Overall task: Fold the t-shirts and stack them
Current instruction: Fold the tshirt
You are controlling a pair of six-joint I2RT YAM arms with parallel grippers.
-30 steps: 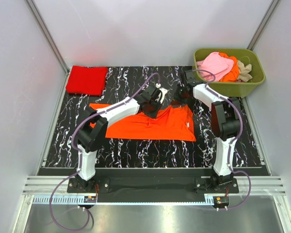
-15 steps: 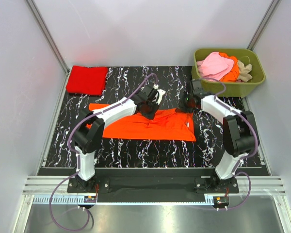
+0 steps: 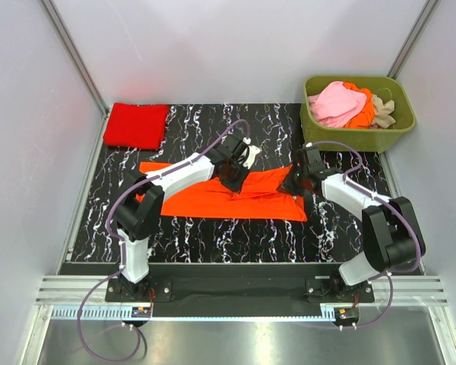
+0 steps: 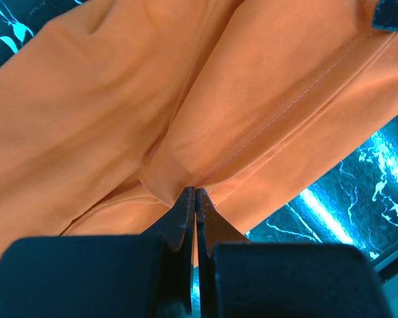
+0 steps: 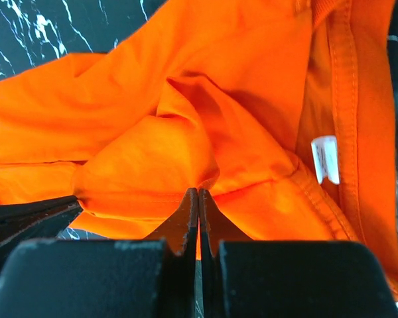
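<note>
Two claws, one shirt in work; items by size.

1. Table (image 3: 213, 236), black with white veins. A bare strip lies on the near side of both claws. More bare top lies beyond them, up to the back wall. Side walls close it in left and right.

2. Orange shirt (image 3: 213, 199), spread flat under and between the claws. Its long axis runs left to right. The greater part reaches out to the left of the left claw. The neck end points right and lies just nearside of the right claw. The far edge is gathered up at both claws, and the near edge lies straight.

3. Tub (image 3: 357, 138), green, beyond and to the right of the right claw, well apart. It holds a heap of shirts with a pink shirt (image 3: 336, 103) on top.

4. Red shirt (image 3: 136, 125), folded square, beyond and left of the left claw, well apart.

5. Left claw (image 4: 196, 193), closed, pinching a fold of the orange shirt.

6. Right claw (image 5: 198, 193), closed, pinching bunched orange cloth.

7. Label (image 5: 324, 159), white, inside the neckband, just right of the right claw.
</note>
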